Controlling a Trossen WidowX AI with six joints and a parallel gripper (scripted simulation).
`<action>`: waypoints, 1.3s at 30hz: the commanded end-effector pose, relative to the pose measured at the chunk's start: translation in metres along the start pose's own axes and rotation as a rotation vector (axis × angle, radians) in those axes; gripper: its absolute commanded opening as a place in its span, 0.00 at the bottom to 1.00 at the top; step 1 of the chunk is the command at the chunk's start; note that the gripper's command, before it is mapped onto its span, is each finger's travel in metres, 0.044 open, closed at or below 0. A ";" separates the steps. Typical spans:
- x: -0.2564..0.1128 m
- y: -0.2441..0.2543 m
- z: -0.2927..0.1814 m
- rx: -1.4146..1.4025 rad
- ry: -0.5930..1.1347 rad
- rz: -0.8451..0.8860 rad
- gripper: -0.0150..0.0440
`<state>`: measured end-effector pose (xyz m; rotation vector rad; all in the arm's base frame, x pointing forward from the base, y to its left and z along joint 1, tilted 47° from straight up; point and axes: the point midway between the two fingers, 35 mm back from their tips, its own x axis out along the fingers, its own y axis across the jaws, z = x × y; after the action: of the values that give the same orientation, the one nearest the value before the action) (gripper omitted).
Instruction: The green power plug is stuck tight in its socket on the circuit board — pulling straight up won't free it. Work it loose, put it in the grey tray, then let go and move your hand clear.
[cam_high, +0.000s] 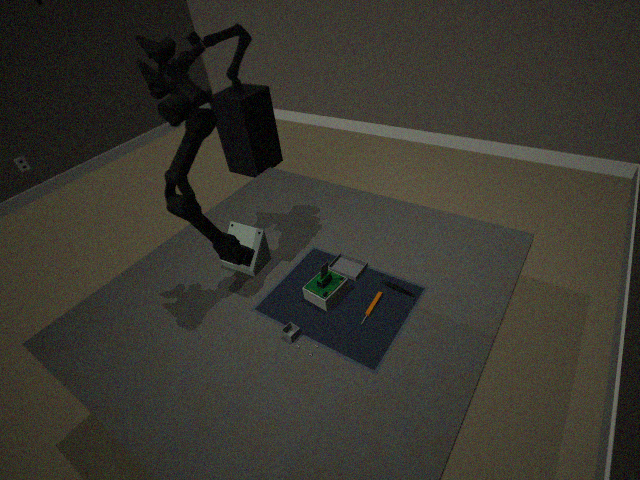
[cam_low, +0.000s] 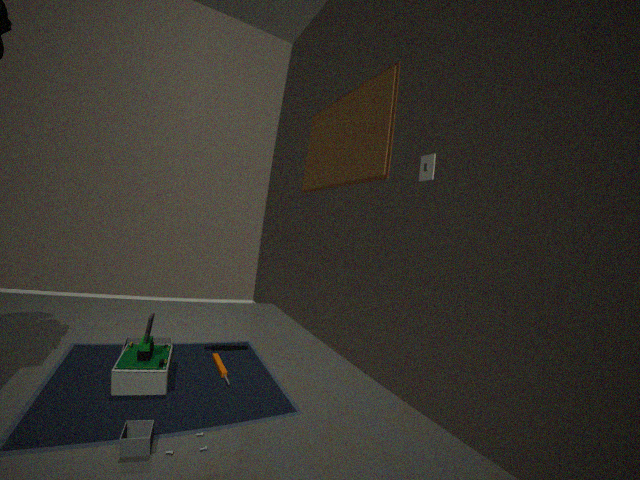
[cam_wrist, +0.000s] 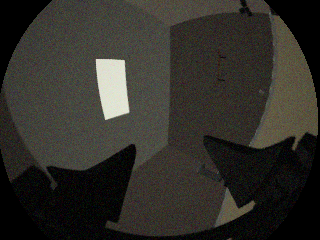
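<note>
Gripper (cam_high: 138, 50) (cam_wrist: 170, 144) high, past bench's (cam_high: 258, 403) (cam_low: 387, 439) far-left edge, fingers spread wide, holding nothing. Green plug (cam_high: 324, 278) (cam_low: 146, 344) sits in socket (cam_high: 322, 284) (cam_low: 145, 355) on board (cam_high: 311, 287) (cam_low: 126, 362), mid-bench, stuck tight. Grey tray (cam_high: 348, 267) (cam_low: 162, 339) just beside board, toward far edge, likely so trip is short. Next: grab plug, wiggle gently, or board may slide.

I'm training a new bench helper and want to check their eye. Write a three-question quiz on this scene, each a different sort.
1. True or false: the pincer is gripping the plug.
2. Which tool lies on the blue mat: A) an orange screwdriver, B) a red hammer, C) yellow scissors?
3. Fill in: the plug stands in its socket on the green ____.

Key: 1 false; 2 A; 3 circuit board.
</note>
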<state>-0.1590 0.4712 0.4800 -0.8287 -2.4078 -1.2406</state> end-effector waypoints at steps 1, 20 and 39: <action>0.000 0.000 0.000 0.000 0.000 0.000 0.98; -0.029 0.032 0.048 -0.043 -0.206 0.114 0.98; -0.129 0.074 0.143 -0.092 -0.674 0.264 0.98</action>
<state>-0.0157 0.5745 0.3863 -1.7293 -2.5788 -1.1003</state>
